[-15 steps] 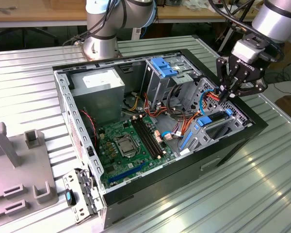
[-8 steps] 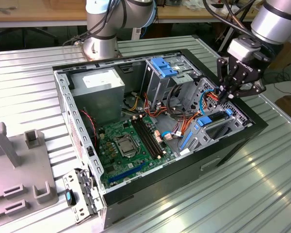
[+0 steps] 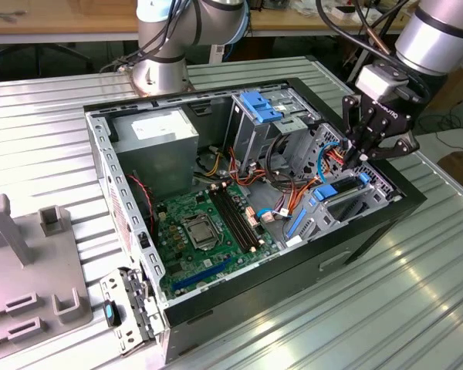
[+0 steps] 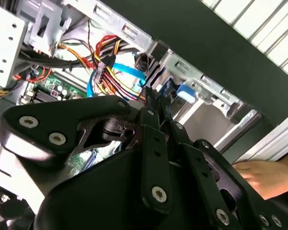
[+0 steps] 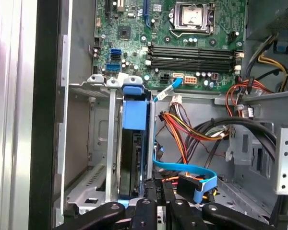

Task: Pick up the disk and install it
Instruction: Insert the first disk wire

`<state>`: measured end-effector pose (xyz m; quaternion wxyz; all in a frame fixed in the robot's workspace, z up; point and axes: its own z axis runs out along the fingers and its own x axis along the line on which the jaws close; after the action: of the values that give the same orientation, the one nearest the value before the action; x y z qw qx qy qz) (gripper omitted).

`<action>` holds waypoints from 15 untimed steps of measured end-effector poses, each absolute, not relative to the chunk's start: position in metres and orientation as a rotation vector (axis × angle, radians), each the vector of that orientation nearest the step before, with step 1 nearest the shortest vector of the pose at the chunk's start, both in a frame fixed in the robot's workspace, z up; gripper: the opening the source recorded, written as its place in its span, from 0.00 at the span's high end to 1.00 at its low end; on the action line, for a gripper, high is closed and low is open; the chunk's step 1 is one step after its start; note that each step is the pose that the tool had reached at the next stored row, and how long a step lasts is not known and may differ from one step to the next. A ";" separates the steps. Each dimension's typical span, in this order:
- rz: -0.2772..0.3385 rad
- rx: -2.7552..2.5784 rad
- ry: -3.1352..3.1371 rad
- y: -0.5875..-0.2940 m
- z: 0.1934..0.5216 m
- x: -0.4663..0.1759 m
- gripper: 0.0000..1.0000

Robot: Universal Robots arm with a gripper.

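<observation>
While the arm (image 3: 440, 35) reaches over the open case (image 3: 370, 231), the gripper (image 3: 364, 154) sits low at the drive cage (image 3: 347, 204), on the exterior view's right. In the first wrist view its black fingers (image 5: 149, 191) are drawn narrow, close together on the near edge of the disk (image 5: 130, 163) — whether they actually pinch it I cannot tell. The disk stands on edge in its blue carrier, slotted between the cage's metal rails (image 5: 110, 139), with the carrier's blue tab (image 5: 134, 108) at the far end. Just beside the gripper, a light-blue data cable (image 5: 192, 172) loops to a black connector (image 5: 187, 183), with a bundle of red, yellow and orange wires (image 5: 182, 129) near it. Past the cage lies the green motherboard (image 5: 182, 43) — the processor socket (image 5: 194, 14) and memory slots (image 5: 192, 52) are plain to see. Farther off in the exterior view: the grey power supply (image 3: 158, 142) and a blue latch (image 3: 258, 106) at the upper bays. The case rests on a ribbed metal table (image 3: 46, 131).
</observation>
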<state>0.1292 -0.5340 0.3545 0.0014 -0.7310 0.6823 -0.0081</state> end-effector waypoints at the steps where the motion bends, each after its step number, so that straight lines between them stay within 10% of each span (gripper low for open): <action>1: -0.026 -2.278 2.160 -0.534 0.354 0.129 0.83; 15: -0.045 -2.224 2.166 -0.542 0.351 0.126 0.83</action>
<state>0.1256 -0.5423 0.3511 0.0185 -0.7161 0.6976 -0.0144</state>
